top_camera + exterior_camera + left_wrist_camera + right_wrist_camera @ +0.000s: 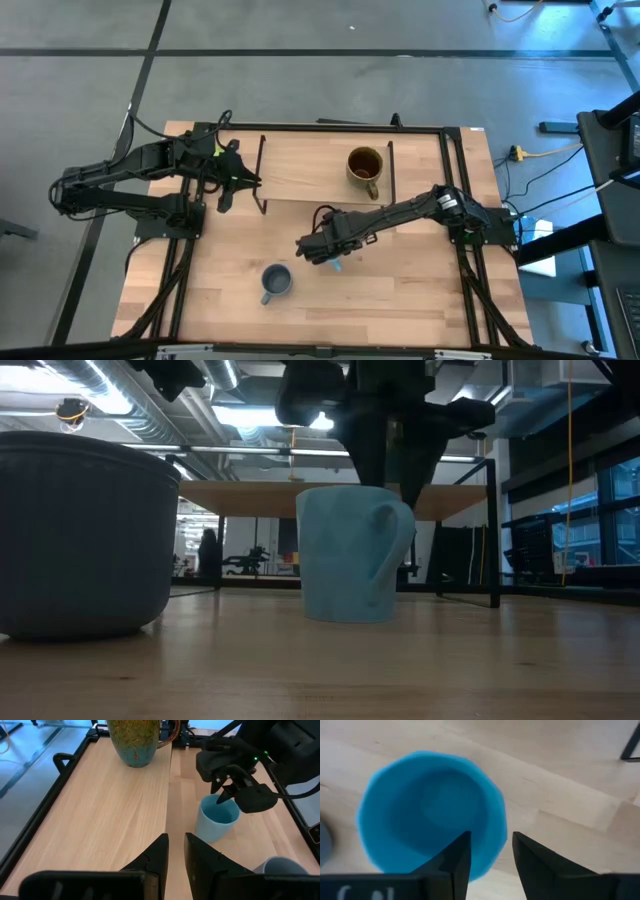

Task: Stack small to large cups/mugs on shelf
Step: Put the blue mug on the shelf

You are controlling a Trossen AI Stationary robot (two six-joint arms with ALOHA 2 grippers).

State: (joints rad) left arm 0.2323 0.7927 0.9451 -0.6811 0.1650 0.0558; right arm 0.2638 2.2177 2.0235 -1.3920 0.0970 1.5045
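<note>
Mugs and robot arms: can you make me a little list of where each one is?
brown mug: on the shelf
sky-blue mug: on the table, upright, under the right claw
grey-blue mug: on the table, nearer the front edge
right claw: open, over the sky-blue mug's rim
left claw: nearly shut, empty, over the shelf's left end

Wooden tabletop [400,295] bearing the sky-blue mug [352,554], the grey-blue mug [276,282] nearby, and a low light-wood shelf [305,170]; a brown-olive mug [365,167] stands on the shelf.
</note>
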